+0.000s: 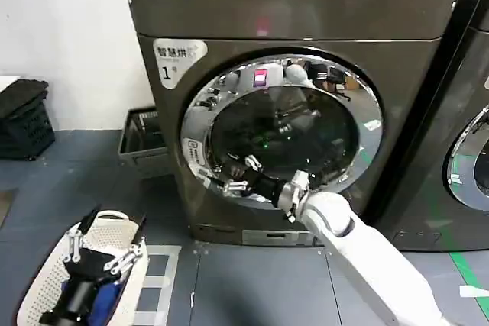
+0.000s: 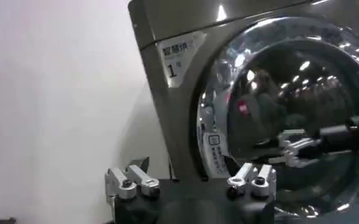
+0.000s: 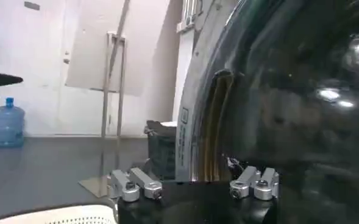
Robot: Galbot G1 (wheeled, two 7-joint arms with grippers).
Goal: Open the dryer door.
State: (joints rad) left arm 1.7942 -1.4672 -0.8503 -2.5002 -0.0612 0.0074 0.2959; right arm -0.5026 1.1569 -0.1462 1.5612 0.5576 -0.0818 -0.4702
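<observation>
Dryer door (image 1: 283, 131): round, centre of the head view; wide mirror-bright chrome rim, dark glass middle, looks closed against the grey-brown dryer (image 1: 229, 5).
Right gripper (image 1: 238, 175): at the door's lower-left rim, fingers spread, grasping nothing.
Left gripper (image 1: 103, 253): lower left, parked with fingers apart over a white perforated basket (image 1: 46, 288).
Risk: slick curved chrome may let the fingers slide off; pulling off-line could strain the latch.
Floor (image 1: 252, 280): dull grey.

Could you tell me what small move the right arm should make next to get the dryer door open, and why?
Probably ease the open right end effector a little further toward the lower-left chrome rim of the dryer door and close on its edge. It sits spread at that rim and the door looks shut. The left end effector hangs low over a white basket.
</observation>
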